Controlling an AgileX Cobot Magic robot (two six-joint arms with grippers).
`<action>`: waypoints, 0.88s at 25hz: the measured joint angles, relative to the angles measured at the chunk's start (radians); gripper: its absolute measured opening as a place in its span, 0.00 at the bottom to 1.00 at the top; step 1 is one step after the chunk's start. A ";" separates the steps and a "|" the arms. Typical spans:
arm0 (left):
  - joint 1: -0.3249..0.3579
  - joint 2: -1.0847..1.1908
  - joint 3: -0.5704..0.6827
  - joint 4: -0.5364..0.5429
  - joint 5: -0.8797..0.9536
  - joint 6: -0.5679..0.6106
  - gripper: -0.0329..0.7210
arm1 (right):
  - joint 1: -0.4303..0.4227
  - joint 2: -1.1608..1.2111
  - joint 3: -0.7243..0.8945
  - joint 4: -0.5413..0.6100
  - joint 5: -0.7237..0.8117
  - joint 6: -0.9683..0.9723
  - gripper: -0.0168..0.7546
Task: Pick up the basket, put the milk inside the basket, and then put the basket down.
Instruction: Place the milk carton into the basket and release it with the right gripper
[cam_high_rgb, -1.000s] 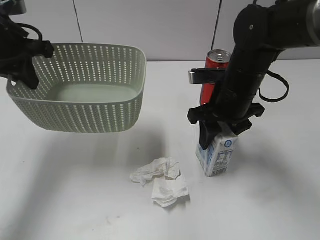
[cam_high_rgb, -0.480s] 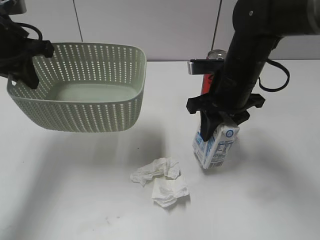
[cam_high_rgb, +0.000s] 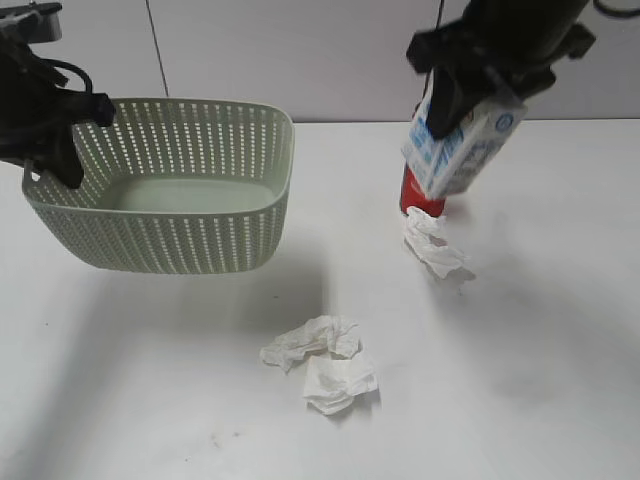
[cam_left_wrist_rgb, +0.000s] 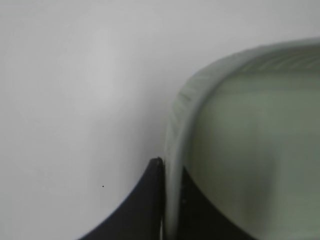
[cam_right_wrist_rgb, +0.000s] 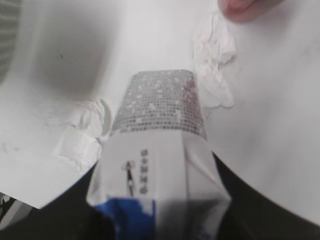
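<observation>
The pale sage-green basket (cam_high_rgb: 190, 185) hangs in the air at the left, held by its left rim. My left gripper (cam_high_rgb: 62, 140) is shut on that rim, and the left wrist view shows the rim (cam_left_wrist_rgb: 175, 165) pinched between the black fingers (cam_left_wrist_rgb: 171, 172). My right gripper (cam_high_rgb: 478, 88) is shut on the white and blue milk carton (cam_high_rgb: 462, 145) and holds it tilted, high above the table at the upper right. In the right wrist view the carton (cam_right_wrist_rgb: 157, 145) fills the space between the jaws (cam_right_wrist_rgb: 159, 200).
A red soda can (cam_high_rgb: 420, 198) stands under the lifted carton, mostly hidden by it. A crumpled white tissue (cam_high_rgb: 432, 242) lies just in front of the can. Two more tissues (cam_high_rgb: 322, 362) lie at the front middle of the white table.
My right gripper has lifted the milk carton off the table, well up and slightly back. A tissue where the carton stood now shows. The basket stays held aloft at the left.
</observation>
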 joint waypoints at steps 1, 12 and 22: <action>0.000 0.010 0.000 -0.004 -0.001 0.000 0.04 | 0.000 -0.014 -0.024 0.011 0.001 -0.001 0.43; -0.044 0.036 0.000 -0.091 -0.104 0.000 0.04 | 0.052 -0.011 -0.169 0.299 -0.106 -0.059 0.43; -0.081 0.036 0.000 -0.093 -0.113 0.000 0.04 | 0.200 0.207 -0.170 0.311 -0.275 -0.077 0.43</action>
